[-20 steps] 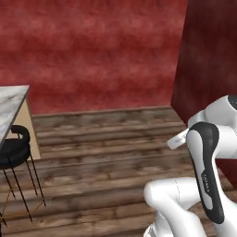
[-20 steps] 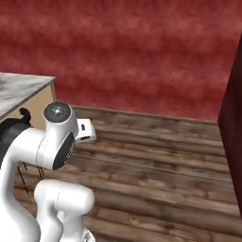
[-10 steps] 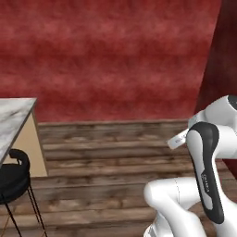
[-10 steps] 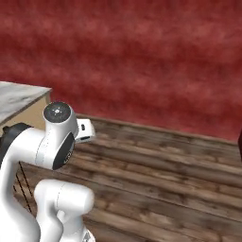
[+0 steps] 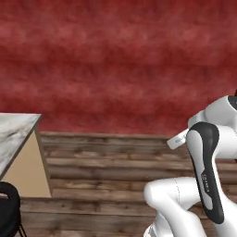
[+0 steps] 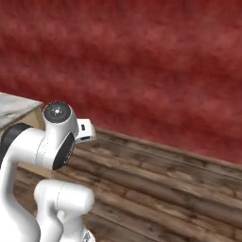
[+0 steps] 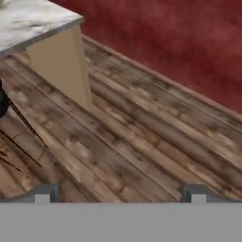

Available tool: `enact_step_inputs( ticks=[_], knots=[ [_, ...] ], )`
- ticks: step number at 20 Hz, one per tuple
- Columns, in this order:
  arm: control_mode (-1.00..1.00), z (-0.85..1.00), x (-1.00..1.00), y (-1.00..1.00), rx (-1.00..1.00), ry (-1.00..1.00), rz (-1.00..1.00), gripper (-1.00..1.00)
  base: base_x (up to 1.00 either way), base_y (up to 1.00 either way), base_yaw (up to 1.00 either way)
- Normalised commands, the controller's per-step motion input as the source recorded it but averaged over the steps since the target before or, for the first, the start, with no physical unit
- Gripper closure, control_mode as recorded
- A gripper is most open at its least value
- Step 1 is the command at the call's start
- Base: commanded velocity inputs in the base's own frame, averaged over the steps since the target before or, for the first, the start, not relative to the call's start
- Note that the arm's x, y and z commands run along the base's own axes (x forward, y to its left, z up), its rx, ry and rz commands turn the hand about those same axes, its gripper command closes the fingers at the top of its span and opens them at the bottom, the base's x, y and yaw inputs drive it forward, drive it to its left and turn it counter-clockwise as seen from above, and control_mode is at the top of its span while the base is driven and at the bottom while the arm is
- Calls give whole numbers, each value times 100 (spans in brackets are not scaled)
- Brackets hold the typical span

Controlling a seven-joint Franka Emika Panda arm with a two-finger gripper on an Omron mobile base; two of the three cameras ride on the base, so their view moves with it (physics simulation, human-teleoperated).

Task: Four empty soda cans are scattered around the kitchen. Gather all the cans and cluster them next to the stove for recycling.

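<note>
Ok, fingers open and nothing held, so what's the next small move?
Probably keep turning the base to search: ahead are a red wall, plank floor and a marble counter corner, with no can or stove to reach for.

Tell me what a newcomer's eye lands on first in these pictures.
The deep red wall fills the background above a plank wood floor. At the left stands a marble-topped counter with tan sides, a black stool at its foot. The gripper points down at bare floor, jaws wide open and holding nothing.
</note>
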Motion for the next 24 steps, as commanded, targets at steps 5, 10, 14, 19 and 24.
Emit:
enact_step_inputs(
  ticks=[5,10,14,19,24],
  knots=[
    [100,0,0,0,0,0,0,-100,94,-19,28],
    [100,0,0,0,0,0,0,-100,89,-19,29],
    [100,0,0,0,0,0,0,-100,91,-13,30],
    [100,0,0,0,0,0,0,-100,89,-6,30],
    [100,0,0,0,0,0,0,-100,88,0,30]
  ],
)
